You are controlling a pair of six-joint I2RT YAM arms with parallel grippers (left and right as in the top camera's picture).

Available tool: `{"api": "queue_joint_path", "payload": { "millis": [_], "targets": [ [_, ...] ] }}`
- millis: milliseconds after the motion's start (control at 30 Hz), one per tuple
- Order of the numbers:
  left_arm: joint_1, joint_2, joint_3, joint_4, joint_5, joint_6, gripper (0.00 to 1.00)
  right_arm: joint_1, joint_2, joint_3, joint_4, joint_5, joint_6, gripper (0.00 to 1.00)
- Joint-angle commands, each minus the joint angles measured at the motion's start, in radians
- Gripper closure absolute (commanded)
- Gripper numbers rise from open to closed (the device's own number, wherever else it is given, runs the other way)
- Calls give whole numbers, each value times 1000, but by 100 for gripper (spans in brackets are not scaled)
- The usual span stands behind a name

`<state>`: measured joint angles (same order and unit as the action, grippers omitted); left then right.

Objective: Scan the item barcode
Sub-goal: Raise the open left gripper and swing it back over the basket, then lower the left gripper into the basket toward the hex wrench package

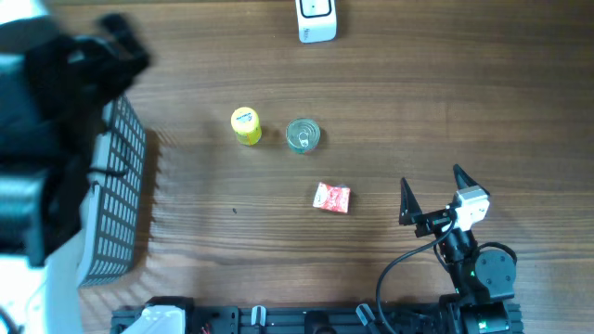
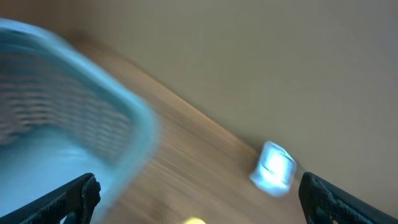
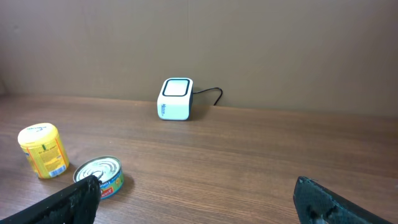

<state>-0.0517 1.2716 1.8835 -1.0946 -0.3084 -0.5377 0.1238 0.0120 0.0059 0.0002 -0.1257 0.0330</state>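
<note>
Left edge, overhead: left arm (image 1: 65,83), black and blurred, over the far left corner of the wooden table (image 1: 232,241). Below it a lattice-walled basket (image 1: 116,199) sits at the table's left edge.

Left gripper (image 2: 199,183): the wrist view is smeared. 2 dark fingers (image 2: 74,199) sit at the bottom corners of the frame, spread wide with nothing between them. The basket shows pale blue on the left of that view. A white block on the right near the wall is the scanner (image 2: 273,168).

Middle of table: 3 items, none touched by either gripper.
- Yellow canister (image 1: 246,125), upright, leftmost of the 3.
- Tin can (image 1: 303,135), upright with its pull-tab lid up, just right of the canister, near but apart.
- Red packet (image 1: 332,198), flat on the wood, nearer the front edge and slightly right of the can.

The barcode side cannot be made out on any of them.

The scanner stands at the far edge, roughly in line with the can and well apart from all 3 items. In the right wrist view a dark cable (image 3: 208,93) runs off behind it.

Right side: right gripper (image 1: 432,181), near the front right of the table, pointing toward the far edge. Its fingers (image 3: 68,202) are splayed wide and empty. The red packet is the nearest item, to its left, apart.
</note>
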Motion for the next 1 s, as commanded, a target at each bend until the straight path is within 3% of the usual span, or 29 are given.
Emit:
{"api": "queue_joint_path", "payload": {
  "millis": [0,167,400,467,500,567,667,767,867,967],
  "targets": [
    [196,11,3,-77,-141,-27,0,4,-1,-1,6,13,-6,0],
    [419,92,3,-227,-131,-20,0,4,-1,-1,6,13,-6,0],
    [574,232,0,-359,-130,-18,0,4,-1,-1,6,13,-6,0],
    [589,261,0,-373,-103,-16,3,4,-1,-1,6,13,-6,0],
    [593,272,0,-367,-89,19,10,4,-1,-1,6,13,-6,0],
    [593,278,-1,-322,-62,129,19,4,-1,-1,6,13,-6,0],
    [593,243,-1,-230,-3,196,5,4,-1,-1,6,13,-6,0],
    [592,166,-1,-71,54,211,0,4,-1,-1,6,13,-6,0],
    [592,80,-1,108,154,293,0,4,-1,-1,6,13,-6,0],
    [592,-4,-1,274,163,381,0,4,-1,-1,6,13,-6,0]
  ]
}}
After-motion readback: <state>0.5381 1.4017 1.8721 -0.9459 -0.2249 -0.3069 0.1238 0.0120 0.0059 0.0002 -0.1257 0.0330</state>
